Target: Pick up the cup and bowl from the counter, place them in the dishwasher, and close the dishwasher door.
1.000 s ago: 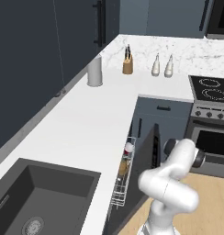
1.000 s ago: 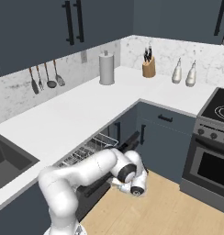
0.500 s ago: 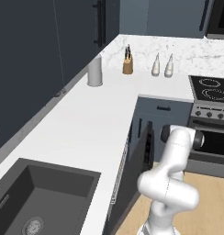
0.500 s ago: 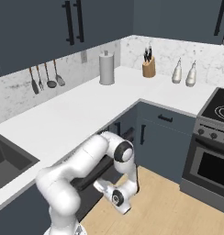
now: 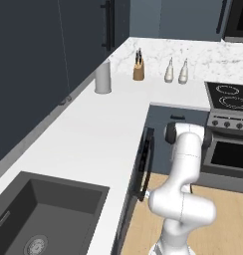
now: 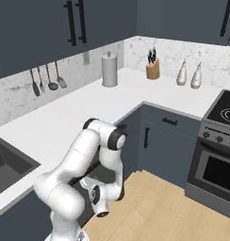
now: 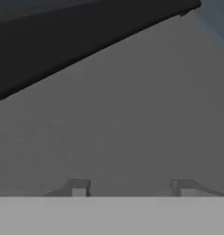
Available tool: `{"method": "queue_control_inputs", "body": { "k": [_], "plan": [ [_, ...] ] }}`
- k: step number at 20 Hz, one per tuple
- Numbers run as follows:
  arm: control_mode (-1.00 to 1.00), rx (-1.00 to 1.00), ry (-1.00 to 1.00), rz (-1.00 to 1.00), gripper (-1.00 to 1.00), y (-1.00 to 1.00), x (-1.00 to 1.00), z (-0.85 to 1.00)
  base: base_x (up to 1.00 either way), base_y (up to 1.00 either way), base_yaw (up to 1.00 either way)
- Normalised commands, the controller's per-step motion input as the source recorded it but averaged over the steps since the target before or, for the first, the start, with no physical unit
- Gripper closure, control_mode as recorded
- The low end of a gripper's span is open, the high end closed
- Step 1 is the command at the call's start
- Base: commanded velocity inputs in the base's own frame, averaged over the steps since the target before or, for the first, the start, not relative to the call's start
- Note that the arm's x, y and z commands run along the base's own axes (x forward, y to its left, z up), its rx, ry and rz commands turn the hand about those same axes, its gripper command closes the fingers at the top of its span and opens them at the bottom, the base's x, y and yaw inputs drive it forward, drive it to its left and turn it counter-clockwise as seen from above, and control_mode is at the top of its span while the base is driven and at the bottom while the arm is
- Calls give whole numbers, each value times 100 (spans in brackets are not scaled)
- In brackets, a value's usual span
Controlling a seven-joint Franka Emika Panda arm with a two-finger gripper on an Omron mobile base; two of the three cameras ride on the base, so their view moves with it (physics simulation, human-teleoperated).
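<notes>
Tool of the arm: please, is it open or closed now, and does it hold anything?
Tool: open, fingertips apart, nothing between them, facing the dishwasher door.

Dishwasher door (image 5: 144, 164) edge-on, gripper (image 6: 101, 210) partly behind the arm

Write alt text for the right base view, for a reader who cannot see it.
A white robot arm bends down in front of dark grey-blue cabinets, its gripper low by the floor. Behind it, a white counter holds a grey canister, a knife block and two bottles; a steel oven stands at right.
</notes>
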Motion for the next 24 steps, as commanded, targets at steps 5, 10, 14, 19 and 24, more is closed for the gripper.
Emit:
{"method": "queue_control_inputs", "body": {
  "k": [5,10,14,19,24],
  "plan": [
    [-100,8,19,-5,-100,43,54,81,0,0,0],
    [-100,19,7,12,-100,11,29,13,0,0,0],
    [-100,22,-2,21,-100,0,13,1,0,0,0],
    [-100,31,-14,20,-100,-2,15,0,0,0,0],
    [-100,32,-22,7,-100,-14,26,0,0,0,0]
  ]
}}
